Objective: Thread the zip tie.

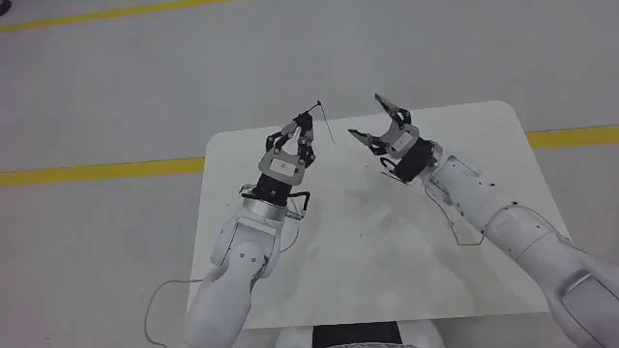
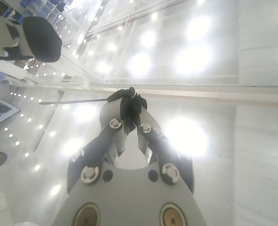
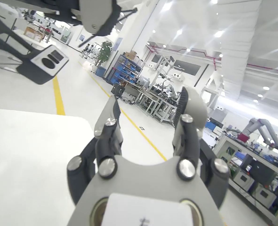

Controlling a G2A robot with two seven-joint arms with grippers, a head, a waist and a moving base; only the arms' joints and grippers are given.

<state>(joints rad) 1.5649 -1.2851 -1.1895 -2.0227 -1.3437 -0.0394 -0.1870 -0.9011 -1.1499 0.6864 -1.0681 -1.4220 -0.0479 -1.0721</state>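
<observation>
A thin black zip tie is pinched in my left gripper, which is raised above the far left part of the white table and points up. The left wrist view has the left gripper shut on the zip tie, whose strap sticks out sideways. My right gripper hovers a short way to the right of it, fingers spread wide and nothing between them. In the right wrist view the right gripper is open, and the left gripper with the zip tie hangs farther off.
Both grippers reach just past the table's far edge. A yellow floor line runs past the table. Workbenches and shelving stand far off in the hall.
</observation>
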